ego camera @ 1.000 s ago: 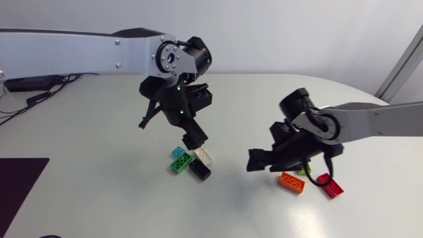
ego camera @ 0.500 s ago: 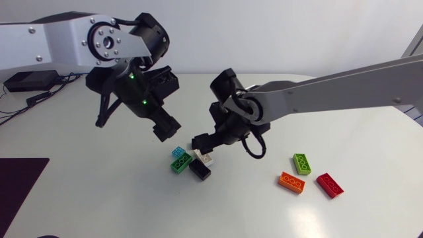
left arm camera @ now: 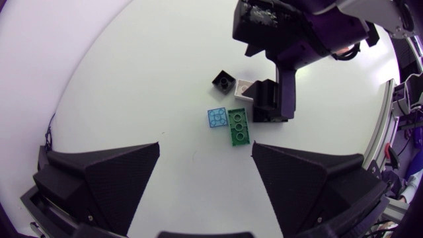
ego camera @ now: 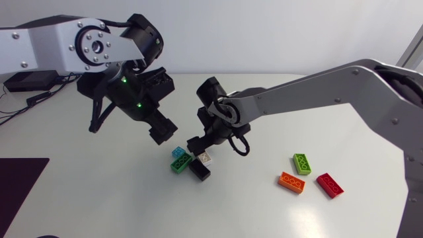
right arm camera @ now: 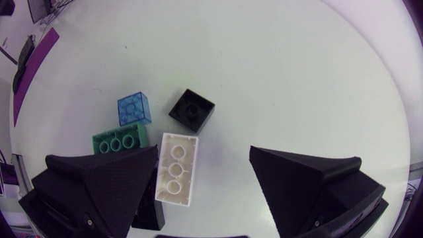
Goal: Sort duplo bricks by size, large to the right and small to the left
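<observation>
Where green brick flanks it, right claw hovers.

We see the white brick as smooth, glossy plastic with a soft shine on its underside's tubes. Just beside it, the blue brick looks clear-tinted and glassy, while the green brick and the black brick are opaque plastic with a duller gloss. The table under it is white, smooth and nearly matt. Over it, our right gripper is matt black with a fine grain. Well apart from it, our left arm looks like satin silver-grey metal.
</observation>
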